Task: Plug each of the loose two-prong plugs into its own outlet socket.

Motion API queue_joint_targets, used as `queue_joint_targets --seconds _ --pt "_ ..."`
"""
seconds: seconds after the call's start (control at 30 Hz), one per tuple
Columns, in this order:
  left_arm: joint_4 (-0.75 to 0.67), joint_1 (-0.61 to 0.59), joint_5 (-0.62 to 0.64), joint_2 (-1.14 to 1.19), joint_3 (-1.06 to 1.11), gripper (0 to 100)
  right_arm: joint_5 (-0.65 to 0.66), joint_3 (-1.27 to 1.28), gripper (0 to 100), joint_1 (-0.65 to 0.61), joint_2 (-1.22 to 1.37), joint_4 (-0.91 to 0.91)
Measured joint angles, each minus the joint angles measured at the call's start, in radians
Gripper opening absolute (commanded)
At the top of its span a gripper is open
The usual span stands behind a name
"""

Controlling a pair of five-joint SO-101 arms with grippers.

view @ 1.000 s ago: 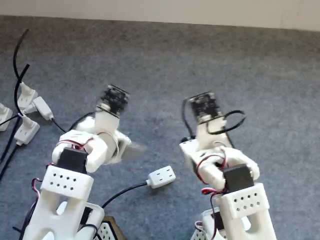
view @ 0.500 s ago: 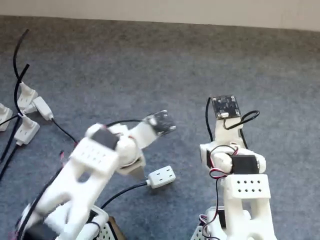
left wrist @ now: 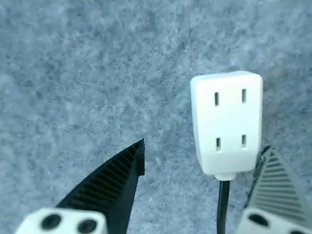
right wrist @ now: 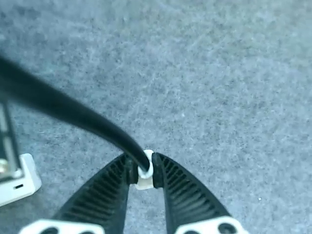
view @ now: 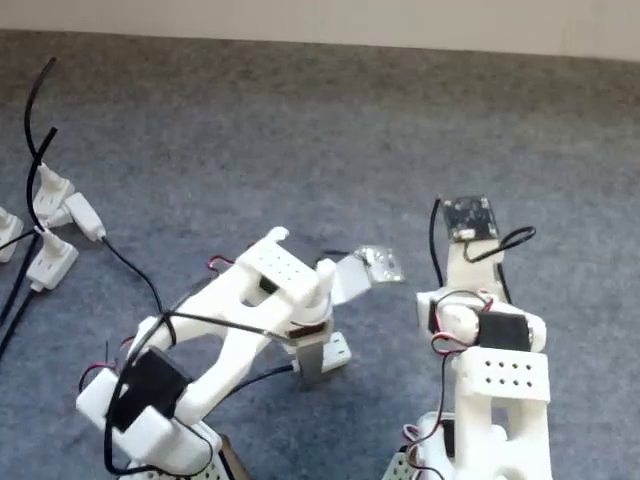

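Outlet block, white, with two two-slot sockets, lies face up on the grey carpet near the middle of the scene. Its black lead runs toward the near edge. Both sockets are empty. Left gripper hangs directly above the block with its jaws spread wide, one on either side, holding nothing and clear of it. Right gripper, to the right of the block, is clamped on a small white plug at the end of a black cord. The prongs are hidden between the jaws, so their direction cannot be told. A group of white fittings on black cords lies well apart at the left; whether these are plugs or sockets cannot be told.

Progress, as judged: no plug is seated. One plug is in hand and not yet brought to a socket. Its insertion, and that of any others, remains, so the task is at an early stage.

Change over the last second: the left arm has swung from a folded pose left of the block to reach over it, and now covers part of it in the high view. The right arm has shifted its wrist to the right. The block has kept its place.
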Motion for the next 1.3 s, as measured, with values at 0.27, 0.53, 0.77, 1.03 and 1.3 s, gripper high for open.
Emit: queue_joint_targets --seconds 0.27,0.53,0.77,1.03,1.3 --pt "-0.028 0.003 -0.112 0.083 -0.005 1 0.0 0.0 0.5 -0.002 0.0 0.0" --pt "-0.023 -0.087 -0.201 0.126 -0.172 1 0.0 0.005 0.5 -0.003 0.0 0.0" --pt "0.121 -0.137 -0.249 0.166 -0.434 2 0.0 0.005 0.5 -0.003 0.0 0.0" --pt "0.299 -0.137 -0.249 0.514 -0.75 31 0.0 0.005 0.5 -0.003 0.0 0.0" --pt "0.439 -0.15 -0.198 0.64 -1.002 31 0.0 0.005 0.5 -0.003 0.0 0.0"
